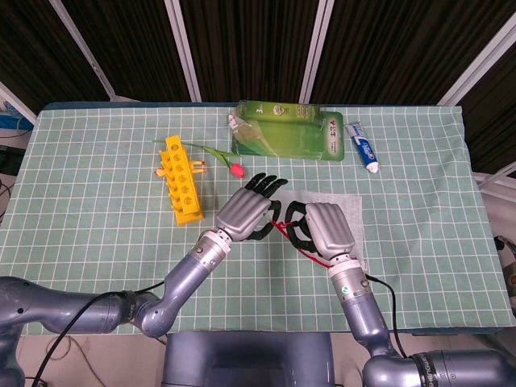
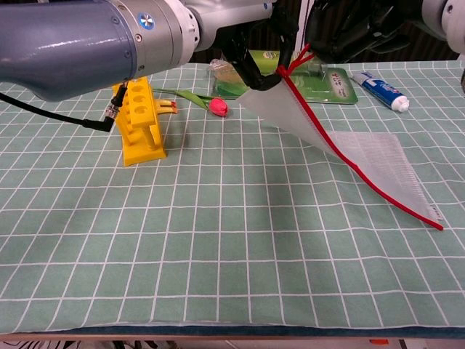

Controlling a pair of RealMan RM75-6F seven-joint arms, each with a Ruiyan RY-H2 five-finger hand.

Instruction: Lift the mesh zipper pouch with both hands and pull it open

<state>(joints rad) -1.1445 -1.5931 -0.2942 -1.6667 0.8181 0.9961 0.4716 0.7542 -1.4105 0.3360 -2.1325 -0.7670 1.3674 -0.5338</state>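
Right of frame centre, the mesh zipper pouch (image 2: 341,149) hangs limp and light, its far end resting on the table (image 2: 182,240). At top centre, the left hand (image 2: 256,69) and right hand (image 2: 349,29) each pinch its raised red-zippered corner, probably the best hold.

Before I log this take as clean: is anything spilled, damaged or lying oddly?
Nothing stands out. The mesh pouch hangs slanted only because both hands hold its upper corner while its lower corner rests on the table. The tulip simply lies flat.
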